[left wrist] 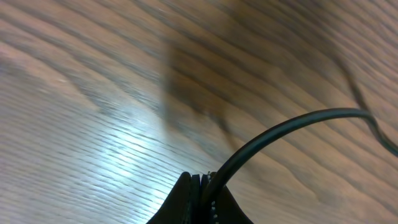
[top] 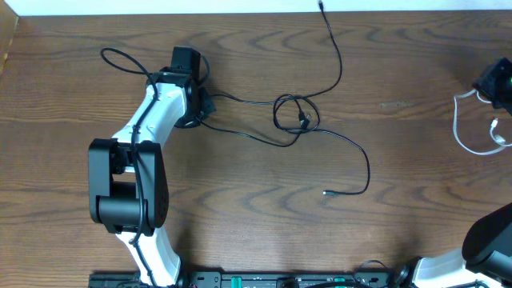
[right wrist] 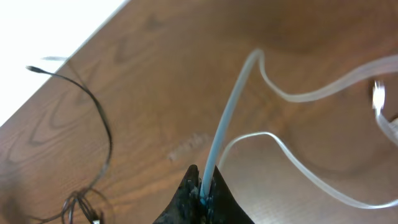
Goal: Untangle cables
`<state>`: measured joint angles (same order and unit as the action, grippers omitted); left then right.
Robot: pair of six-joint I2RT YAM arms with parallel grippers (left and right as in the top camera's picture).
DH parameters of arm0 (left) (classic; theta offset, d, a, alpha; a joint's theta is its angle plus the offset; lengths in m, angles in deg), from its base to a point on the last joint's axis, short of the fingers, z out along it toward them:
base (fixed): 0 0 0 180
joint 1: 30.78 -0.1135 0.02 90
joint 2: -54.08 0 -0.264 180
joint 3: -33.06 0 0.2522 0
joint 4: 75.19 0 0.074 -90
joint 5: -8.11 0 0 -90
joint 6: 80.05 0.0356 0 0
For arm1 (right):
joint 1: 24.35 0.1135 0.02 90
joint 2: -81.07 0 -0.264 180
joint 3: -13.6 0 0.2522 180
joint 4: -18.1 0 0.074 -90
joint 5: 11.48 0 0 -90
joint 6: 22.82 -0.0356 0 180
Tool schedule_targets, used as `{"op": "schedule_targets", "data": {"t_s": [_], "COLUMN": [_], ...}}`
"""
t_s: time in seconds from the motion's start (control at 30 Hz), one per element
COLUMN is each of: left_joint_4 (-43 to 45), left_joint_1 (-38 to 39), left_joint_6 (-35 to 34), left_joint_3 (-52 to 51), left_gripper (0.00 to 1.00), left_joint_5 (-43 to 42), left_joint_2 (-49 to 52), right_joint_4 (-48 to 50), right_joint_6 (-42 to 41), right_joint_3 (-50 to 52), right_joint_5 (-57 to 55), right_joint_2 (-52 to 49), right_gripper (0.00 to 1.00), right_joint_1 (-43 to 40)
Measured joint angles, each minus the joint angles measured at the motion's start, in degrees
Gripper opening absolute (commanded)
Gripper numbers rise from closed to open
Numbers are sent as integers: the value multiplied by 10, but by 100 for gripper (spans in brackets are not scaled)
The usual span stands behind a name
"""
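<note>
The black cable (top: 298, 112) lies across the middle of the table with a small loop at its centre; one plug end (top: 326, 193) rests toward the front. My left gripper (top: 198, 110) is shut on this cable near its left part. In the left wrist view the black cable (left wrist: 292, 121) arcs up out of the shut left gripper (left wrist: 202, 180). The white cable (top: 472, 136) lies apart at the far right, with my right gripper (top: 494, 86) shut on it. Close up, the white cable (right wrist: 227, 118) rises from the shut right gripper (right wrist: 202, 182); the black cable (right wrist: 102, 118) shows at the left.
The wooden table (top: 240, 224) ends at a white strip (top: 160, 6) along its far edge. My left arm (top: 128, 184) stands over the front left, and part of my right arm (top: 488, 240) shows at the front right corner.
</note>
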<state>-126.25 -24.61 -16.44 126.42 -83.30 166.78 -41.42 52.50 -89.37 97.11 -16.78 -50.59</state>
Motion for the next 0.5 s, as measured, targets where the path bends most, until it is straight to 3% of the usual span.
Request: {"op": "schedule_targets", "data": {"t_s": [0.5], "left_joint_4": [19], "left_joint_1": [106], "left_joint_6": [27], "left_joint_3": [0], "left_gripper": [9], "left_joint_5": [-30], "left_joint_2": [0], "right_joint_4": [335], "right_joint_6": [16], "right_joint_3": [-54], "right_joint_5": [-18], "right_joint_2": [0], "right_gripper": [1], "right_joint_1": [17]}}
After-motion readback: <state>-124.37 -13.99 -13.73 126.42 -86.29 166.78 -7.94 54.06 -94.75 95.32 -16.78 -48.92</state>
